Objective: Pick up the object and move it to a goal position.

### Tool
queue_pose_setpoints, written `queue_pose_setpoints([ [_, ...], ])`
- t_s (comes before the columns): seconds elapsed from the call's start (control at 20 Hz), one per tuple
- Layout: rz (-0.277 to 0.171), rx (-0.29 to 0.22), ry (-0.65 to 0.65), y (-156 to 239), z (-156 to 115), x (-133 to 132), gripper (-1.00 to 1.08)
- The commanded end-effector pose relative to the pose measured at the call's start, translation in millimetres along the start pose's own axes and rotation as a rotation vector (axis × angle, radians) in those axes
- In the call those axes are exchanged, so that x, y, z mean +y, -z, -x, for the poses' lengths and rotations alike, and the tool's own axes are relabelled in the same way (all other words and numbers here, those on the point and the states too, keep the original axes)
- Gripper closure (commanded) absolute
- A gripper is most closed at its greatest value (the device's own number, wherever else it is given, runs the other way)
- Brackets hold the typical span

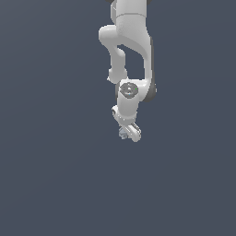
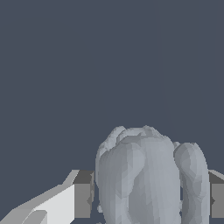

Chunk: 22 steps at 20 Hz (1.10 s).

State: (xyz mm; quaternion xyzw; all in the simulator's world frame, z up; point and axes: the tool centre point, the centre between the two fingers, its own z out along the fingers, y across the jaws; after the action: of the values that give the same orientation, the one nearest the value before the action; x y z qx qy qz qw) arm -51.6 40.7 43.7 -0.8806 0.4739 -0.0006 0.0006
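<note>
The object (image 2: 144,175), a pale grey-blue lump with a bumpy surface, fills the gap between my gripper's two fingers in the wrist view. One grey finger pad (image 2: 83,194) presses its one side, and the other pad (image 2: 216,200) touches the opposite side. My gripper (image 2: 149,197) is shut on it. In the exterior view the white arm reaches down from the top, and the gripper (image 1: 129,132) hangs at the middle. Only a small bit of the object (image 1: 123,134) shows between its fingers.
A plain dark grey-blue surface (image 1: 55,175) spreads all around the arm. The arm's white links (image 1: 131,37) stand above the gripper.
</note>
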Motion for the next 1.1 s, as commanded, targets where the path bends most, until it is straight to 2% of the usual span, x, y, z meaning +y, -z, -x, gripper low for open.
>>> queue_pose_setpoints([
  [0.0, 0.0, 0.0, 0.0, 1, -1, 0, 1.08],
  [0.5, 0.0, -0.001, -0.001, 39, -18, 12, 1.08],
  [1.05, 0.0, -0.002, -0.002, 140, -66, 43, 1.08],
])
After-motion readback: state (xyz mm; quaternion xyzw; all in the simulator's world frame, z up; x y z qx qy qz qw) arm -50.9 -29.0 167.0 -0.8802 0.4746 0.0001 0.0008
